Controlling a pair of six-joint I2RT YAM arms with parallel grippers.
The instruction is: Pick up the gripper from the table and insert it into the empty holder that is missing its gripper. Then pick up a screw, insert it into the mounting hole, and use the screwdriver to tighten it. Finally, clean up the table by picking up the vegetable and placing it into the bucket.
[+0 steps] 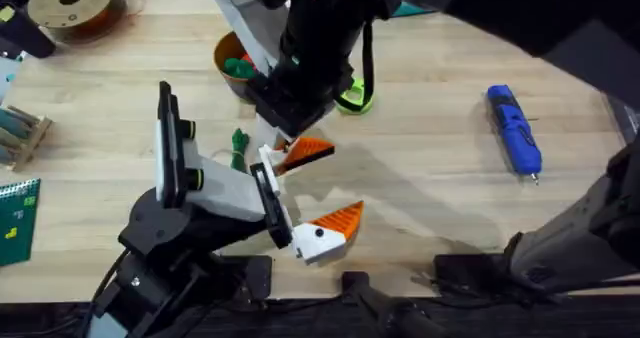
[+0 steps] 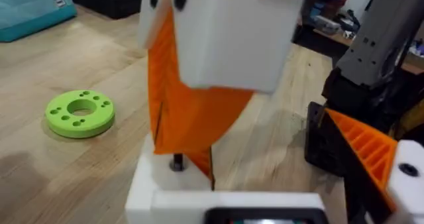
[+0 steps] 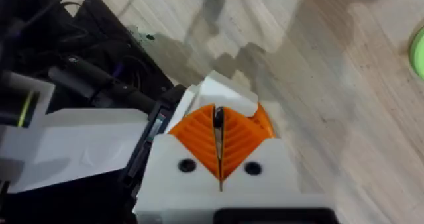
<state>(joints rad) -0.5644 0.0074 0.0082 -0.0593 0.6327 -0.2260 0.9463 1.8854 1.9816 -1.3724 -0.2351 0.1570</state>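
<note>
Stretching across all three views is the wooden bench (image 1: 450, 178), carrying everything else. The right arm (image 1: 330, 28) is reaching across the middle, large and dark under the overhead camera, and its gripper (image 1: 300, 156) is hanging over the bench centre; in the right wrist view its orange-padded fingers (image 3: 240, 139) are lying pressed together with a small dark screw held between their tips. The left arm (image 1: 200, 193) is rising from the lower left, and its gripper (image 1: 325, 228) is sitting near the front edge. In the left wrist view the left fingers (image 2: 361, 144) are standing spread apart, one at each side, and a white block with an orange ribbed wedge, the right gripper, is hanging over the left-hand one; whether they are touching it I cannot tell.

The bucket (image 1: 228, 66) is standing at the back of the bench, partly behind the right arm, with something green showing inside. The screwdriver (image 1: 514, 130) is lying well to the right, bit toward the front edge. A green ring (image 2: 80, 112) is lying flat near the bucket. The vegetable (image 1: 238, 142) is lying just left of the right gripper, between the bucket and the left arm.
</note>
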